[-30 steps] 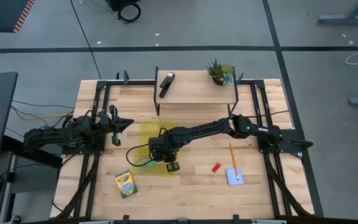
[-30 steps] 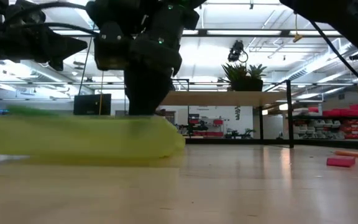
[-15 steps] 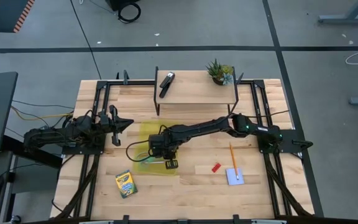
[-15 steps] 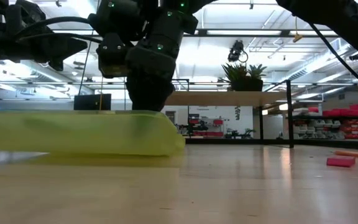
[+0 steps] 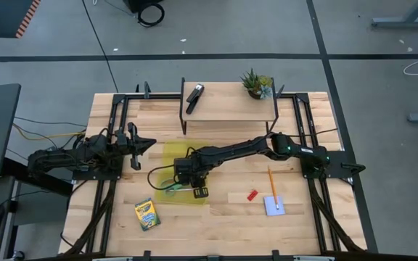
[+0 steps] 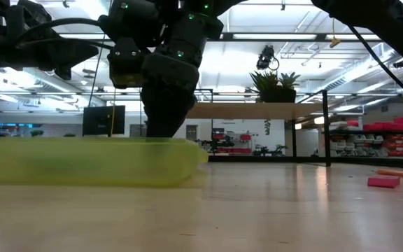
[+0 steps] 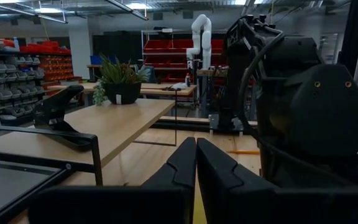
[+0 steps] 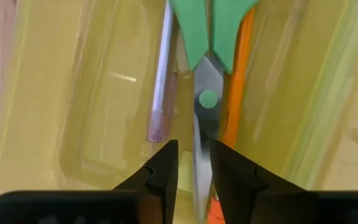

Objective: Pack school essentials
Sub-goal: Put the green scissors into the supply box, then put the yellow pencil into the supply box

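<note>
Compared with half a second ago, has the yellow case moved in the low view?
Yes. The yellow case sits lower: its top edge has dropped against the shelf behind.

One camera looks straight down on my whole counter [image 5: 223, 210]; another sits level at its surface. My wrist cameras look close past my fingers. Both wide views share the yellow case [image 6: 82, 161].

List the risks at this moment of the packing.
The right hand straddles the scissors' blade in the yellow case; a narrow grip could slip or drag the orange pen and purple pen beside it. Lifting might also tug the light case. The left hand waits shut, well aside.
</note>
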